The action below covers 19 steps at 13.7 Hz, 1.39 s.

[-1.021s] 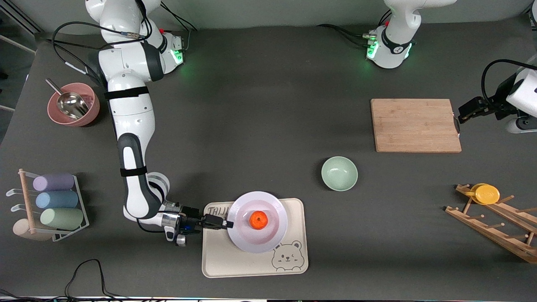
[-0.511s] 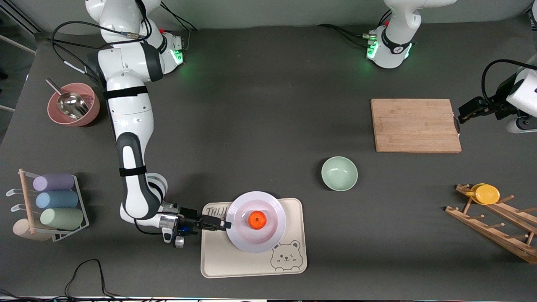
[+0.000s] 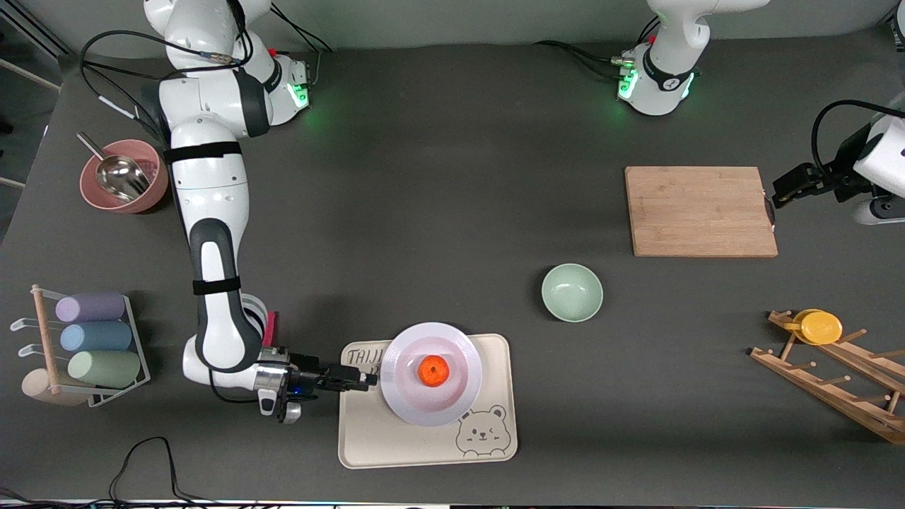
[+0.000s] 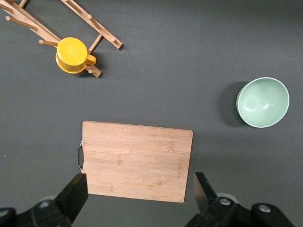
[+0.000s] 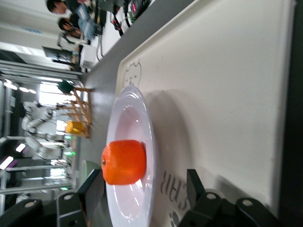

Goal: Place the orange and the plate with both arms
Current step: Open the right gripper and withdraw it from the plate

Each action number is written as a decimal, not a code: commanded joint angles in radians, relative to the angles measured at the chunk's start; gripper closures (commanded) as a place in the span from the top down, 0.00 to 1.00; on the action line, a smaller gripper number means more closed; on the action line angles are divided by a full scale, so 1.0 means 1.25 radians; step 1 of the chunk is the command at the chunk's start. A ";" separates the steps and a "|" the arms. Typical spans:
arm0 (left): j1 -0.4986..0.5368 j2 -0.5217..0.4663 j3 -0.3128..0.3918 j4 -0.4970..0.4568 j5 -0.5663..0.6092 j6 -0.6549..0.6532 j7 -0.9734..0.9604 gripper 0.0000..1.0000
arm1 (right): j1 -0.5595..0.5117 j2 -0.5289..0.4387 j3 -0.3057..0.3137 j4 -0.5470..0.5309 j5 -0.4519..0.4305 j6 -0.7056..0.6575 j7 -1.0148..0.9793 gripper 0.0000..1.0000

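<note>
The small bright-orange fruit point(image 3: 434, 370) sits in the middle of the round glossy white plate point(image 3: 458, 396), which rests on the cream rectangular bear-print tray point(image 3: 396, 445). The right gripper point(image 3: 369, 381), low over the tray's edge just beside the plate, has its fingers spread and holds nothing. Farther up, the left gripper point(image 4: 138, 188) waits with jaws apart over the pale wooden cutting board point(image 3: 700, 211).

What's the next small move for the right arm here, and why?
Probably retreat the right gripper toward the right arm's end of the table, off the tray. Its open fingers are clear of the plate, which sits on the tray with the orange in it, so the placement looks done.
</note>
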 commanded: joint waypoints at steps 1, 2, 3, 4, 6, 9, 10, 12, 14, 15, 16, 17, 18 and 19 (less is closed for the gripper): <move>0.000 -0.017 0.001 -0.016 0.006 0.009 0.012 1.00 | -0.015 -0.062 -0.008 -0.009 -0.141 0.003 0.033 0.99; -0.001 -0.017 0.001 -0.016 0.006 0.009 0.012 1.00 | -0.031 -0.079 -0.009 -0.011 -0.194 -0.003 0.032 1.00; 0.000 -0.017 0.002 -0.016 0.006 0.010 0.012 1.00 | -0.036 -0.105 -0.010 -0.027 -0.255 -0.013 0.033 1.00; 0.000 -0.017 0.001 -0.016 0.006 0.014 0.012 1.00 | -0.038 -0.140 -0.015 -0.043 -0.326 -0.014 0.037 1.00; 0.000 -0.017 0.002 -0.016 0.004 0.014 0.012 1.00 | -0.041 -0.227 -0.031 -0.088 -0.476 -0.036 0.077 1.00; 0.000 -0.018 0.002 -0.016 0.004 0.013 0.012 1.00 | -0.066 -0.418 -0.026 -0.173 -0.736 -0.087 0.206 1.00; 0.000 -0.019 0.002 -0.015 0.004 0.013 0.012 1.00 | -0.071 -0.479 -0.024 -0.199 -0.815 -0.117 0.239 1.00; 0.000 -0.019 0.002 -0.015 0.004 0.013 0.012 1.00 | -0.086 -0.584 -0.021 -0.241 -0.917 -0.172 0.298 1.00; 0.000 -0.022 0.002 -0.015 0.004 0.009 0.012 1.00 | -0.095 -0.687 -0.003 -0.281 -1.036 -0.220 0.340 1.00; 0.000 -0.022 0.002 -0.015 0.004 0.009 0.012 1.00 | -0.124 -0.746 0.045 -0.311 -1.095 -0.241 0.384 1.00; 0.000 -0.023 0.002 -0.015 0.006 0.008 0.012 1.00 | -0.163 -0.807 0.110 -0.351 -1.155 -0.245 0.432 1.00; 0.000 -0.023 0.002 -0.016 0.006 0.007 0.012 1.00 | -0.196 -0.851 0.155 -0.384 -1.189 -0.246 0.449 1.00; 0.000 -0.026 0.002 -0.016 0.006 0.005 0.012 1.00 | -0.217 -0.881 0.177 -0.403 -1.200 -0.246 0.452 1.00; 0.000 -0.026 0.002 -0.016 0.006 0.007 0.012 1.00 | -0.223 -0.899 0.180 -0.409 -1.201 -0.247 0.451 1.00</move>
